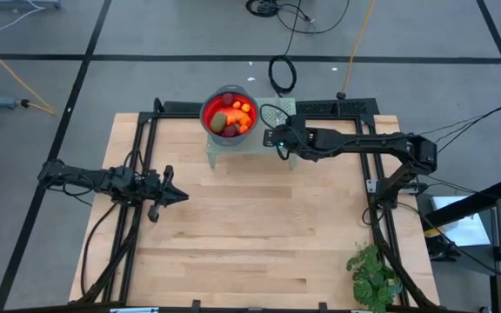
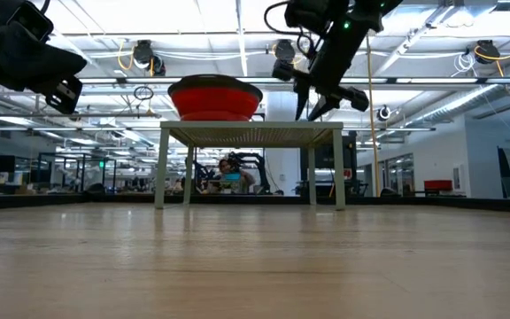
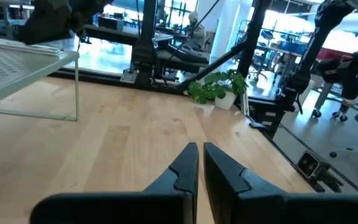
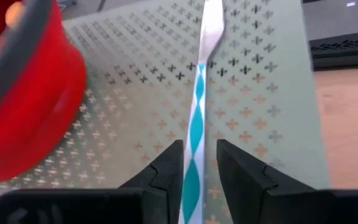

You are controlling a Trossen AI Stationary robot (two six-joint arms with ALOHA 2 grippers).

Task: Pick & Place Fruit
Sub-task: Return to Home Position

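Note:
Several fruit pieces (image 1: 230, 116), orange, dark red and olive-brown, lie in a red bowl (image 1: 209, 111) on a pale green perforated stand (image 1: 242, 146) at the table's far edge. My right gripper (image 4: 199, 152) hovers over the stand just right of the bowl (image 4: 23, 93) and is part open around a thin knife (image 4: 204, 68) with a teal-and-white striped handle. My left gripper (image 1: 181, 196) is shut and holds nothing. It points level over the table's left half, well clear of the stand. My right gripper has the knife's striped handle (image 4: 194, 143) between its two parted fingers, not gripped. The fingers slant down from the table's right side and lie along the knife. The silver blade (image 4: 211, 25) reaches out ahead over the stand top. I cannot tell whether its tip touches the stand.
A green leafy plant (image 1: 374, 274) stands at the table's near right corner. Black frame rails (image 1: 137, 174) run along both sides of the table. The wood between the arms is bare. The stand's thin legs (image 2: 161, 168) rise from the table at the far edge.

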